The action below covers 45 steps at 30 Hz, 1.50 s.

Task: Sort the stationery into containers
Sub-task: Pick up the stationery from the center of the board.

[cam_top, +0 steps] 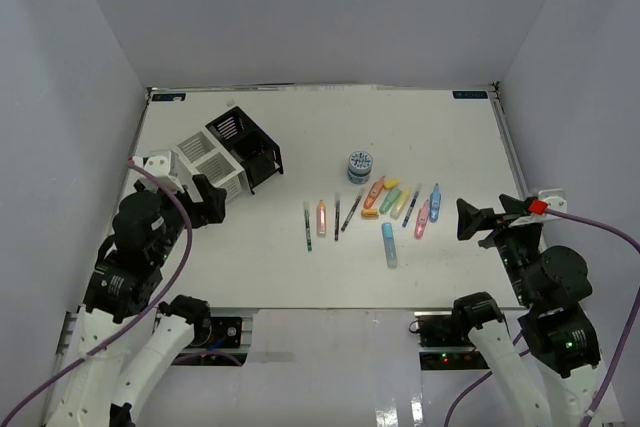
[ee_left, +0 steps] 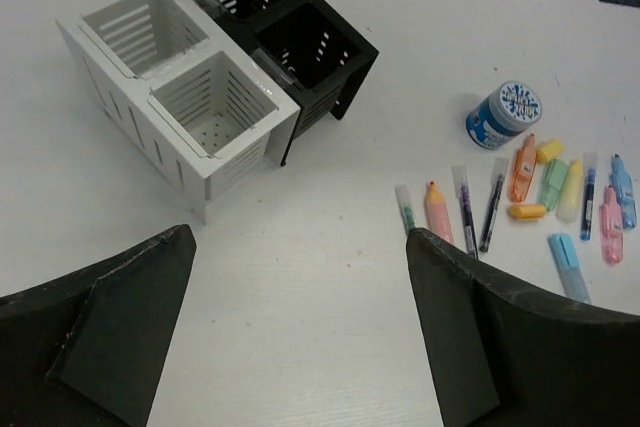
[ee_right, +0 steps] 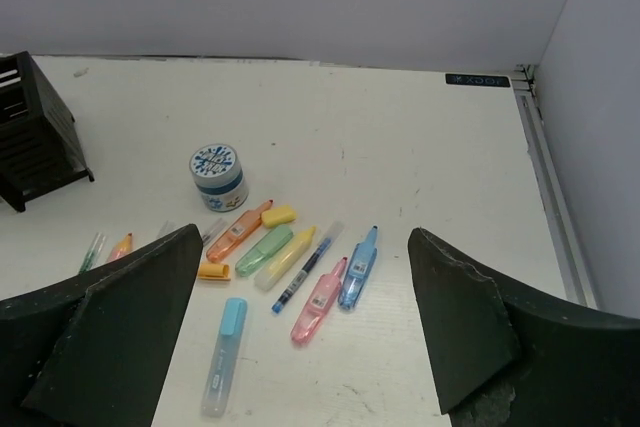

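The left gripper (ee_left: 300, 242) is held wide open and empty, close to the white and black containers (cam_top: 228, 152) at the far left of the table (cam_top: 300, 127). The right gripper (ee_right: 305, 237) is likewise spread wide and empty. Between them, pens (cam_top: 337, 215) and highlighters (cam_top: 375, 192) are scattered beside a round tub (cam_top: 360, 165).

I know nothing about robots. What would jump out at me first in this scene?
Bright highlighters and thin pens lie scattered right of centre on the table, a small blue-white tub just behind them. At the far left stands a black-and-white slatted organiser, its compartments looking empty. The left gripper and right gripper hang open, one at each side, holding nothing.
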Tool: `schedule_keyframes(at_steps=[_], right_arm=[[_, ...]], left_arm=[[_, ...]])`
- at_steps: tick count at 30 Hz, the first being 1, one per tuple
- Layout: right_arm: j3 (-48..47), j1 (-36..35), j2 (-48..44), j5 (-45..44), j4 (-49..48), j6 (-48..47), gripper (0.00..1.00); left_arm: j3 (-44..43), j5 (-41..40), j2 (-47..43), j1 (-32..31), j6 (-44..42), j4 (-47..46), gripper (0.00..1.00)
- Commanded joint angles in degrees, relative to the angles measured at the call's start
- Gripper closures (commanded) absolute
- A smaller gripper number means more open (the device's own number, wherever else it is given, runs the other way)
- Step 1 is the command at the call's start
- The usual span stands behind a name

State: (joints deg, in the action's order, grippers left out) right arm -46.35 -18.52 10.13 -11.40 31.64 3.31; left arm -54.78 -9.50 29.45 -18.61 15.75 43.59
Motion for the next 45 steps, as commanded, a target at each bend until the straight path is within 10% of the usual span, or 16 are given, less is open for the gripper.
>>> schedule_keyframes(at_steps=[1,15,32,45], right_arm=[[-0.67,-0.37,1.38,1.46,-1.23,1.26,0.10],[0.38,-0.28,4.19,0.94,1.50,4.16,0.10],[6.00,-0.28,2.26,8.22,-2.90,6.71,0.10],[8.38,-0.37,2.79,14.30,-3.07,7.85,0.10]], left_arm=[[-0.93,4.22,4.20,-0.20,1.13,1.41,0.02],[-13.23,22.77,36.34,-0.72,8.77,-7.63,0.02],[-38.97,-6.13,75.47,-26.29,11.15,-13.44,0.02],[-54.72,-8.08,96.31,-27.09,5.26,-17.84,0.02]])
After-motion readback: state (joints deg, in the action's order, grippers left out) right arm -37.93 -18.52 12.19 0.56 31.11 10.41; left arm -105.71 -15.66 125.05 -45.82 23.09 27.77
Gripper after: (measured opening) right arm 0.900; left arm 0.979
